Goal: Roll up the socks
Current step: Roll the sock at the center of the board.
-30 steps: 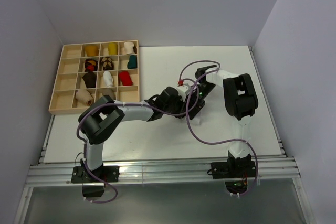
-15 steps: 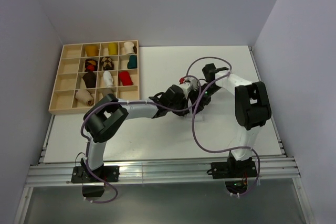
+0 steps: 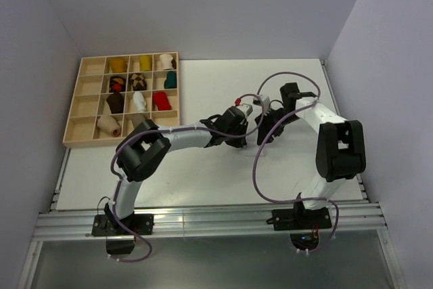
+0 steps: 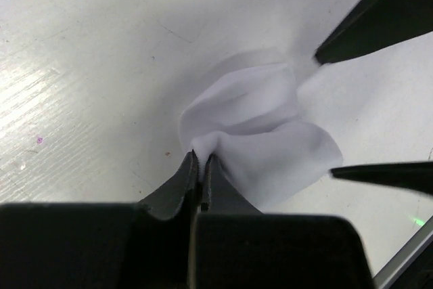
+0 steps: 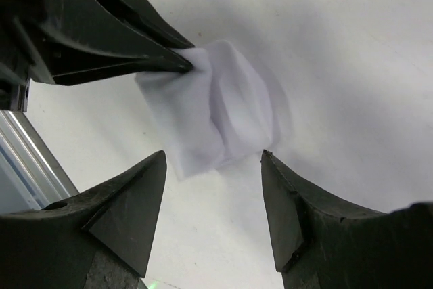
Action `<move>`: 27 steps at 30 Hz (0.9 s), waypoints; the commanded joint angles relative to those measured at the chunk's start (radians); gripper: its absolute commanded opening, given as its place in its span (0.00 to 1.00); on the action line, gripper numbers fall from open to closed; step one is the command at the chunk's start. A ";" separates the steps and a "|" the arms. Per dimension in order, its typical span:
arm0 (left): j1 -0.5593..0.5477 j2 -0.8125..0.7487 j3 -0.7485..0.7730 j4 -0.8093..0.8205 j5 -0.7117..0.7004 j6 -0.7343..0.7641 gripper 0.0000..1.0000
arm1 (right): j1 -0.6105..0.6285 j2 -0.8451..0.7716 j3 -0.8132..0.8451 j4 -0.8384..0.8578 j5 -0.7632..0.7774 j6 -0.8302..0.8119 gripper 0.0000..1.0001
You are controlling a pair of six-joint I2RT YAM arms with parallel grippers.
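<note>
Pinching near edge of pale sock, left gripper clamped shut; right gripper spread wide, empty, sock lying just ahead between its tips.

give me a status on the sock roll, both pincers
Left pincer shut, pinching an edge of the pale sock. Right pincer open, framing the sock. Nothing else close by in the wrist views.
</note>
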 commanded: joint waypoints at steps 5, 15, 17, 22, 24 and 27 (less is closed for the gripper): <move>-0.010 0.059 0.077 -0.175 -0.031 -0.045 0.00 | -0.178 -0.090 -0.009 0.020 -0.134 -0.043 0.66; -0.010 0.139 0.244 -0.410 -0.024 -0.065 0.00 | -0.180 -0.392 -0.253 0.167 -0.032 -0.190 0.65; -0.010 0.147 0.274 -0.443 -0.017 -0.063 0.00 | -0.149 -0.470 -0.316 0.236 -0.006 -0.239 0.66; -0.010 0.168 0.321 -0.480 0.015 -0.062 0.00 | -0.006 -0.667 -0.531 0.371 0.140 -0.324 0.72; -0.008 0.179 0.332 -0.491 0.032 -0.060 0.00 | 0.056 -0.682 -0.578 0.422 0.174 -0.345 0.72; -0.007 0.190 0.347 -0.500 0.052 -0.062 0.00 | 0.101 -0.691 -0.620 0.488 0.232 -0.368 0.72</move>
